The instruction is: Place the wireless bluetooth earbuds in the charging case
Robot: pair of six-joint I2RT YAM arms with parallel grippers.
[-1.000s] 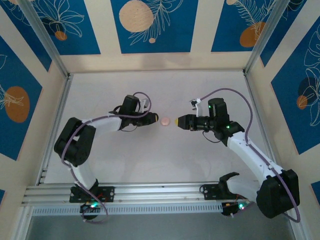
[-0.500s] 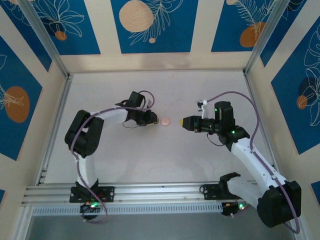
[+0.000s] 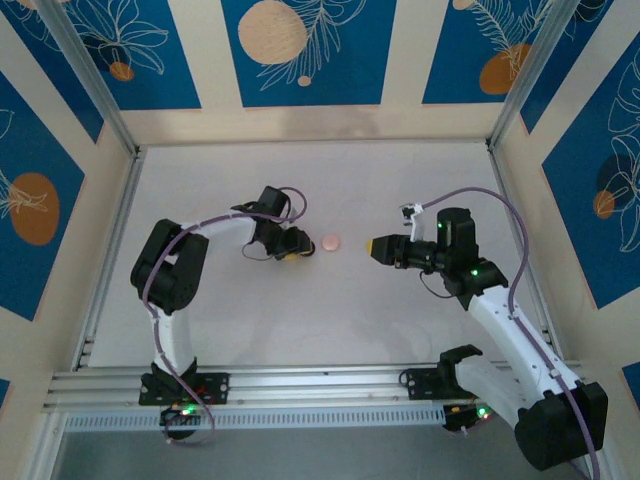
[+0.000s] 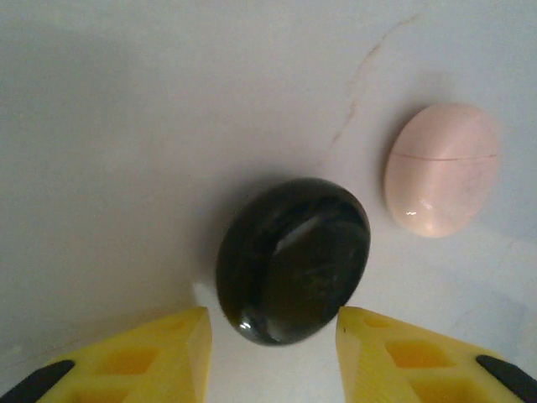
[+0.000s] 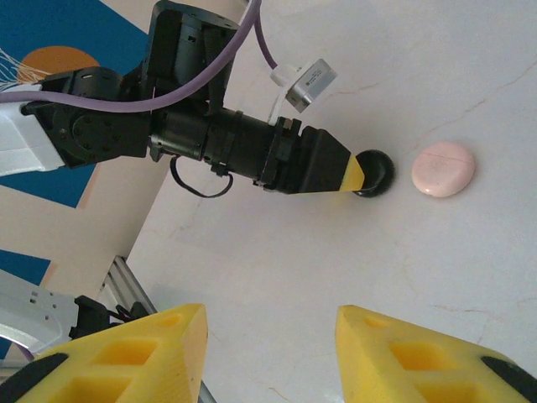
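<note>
The small round glossy black charging case (image 4: 294,256) lies on the white table (image 4: 126,101), just beside a pale pink oval disc (image 4: 442,168). The left gripper (image 3: 296,250) has its yellow fingers (image 4: 168,344) parted either side of the case's near end, not clamped on it. The right gripper (image 5: 270,336) hangs well apart, jaws spread, empty.

Lab cell: aluminium rails (image 3: 300,385), patterned panels (image 3: 300,50)

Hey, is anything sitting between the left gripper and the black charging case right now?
Nothing visible. The charging case lies right ahead of the left gripper, whose jaws are open; the pink disc sits apart, off to the side.
</note>
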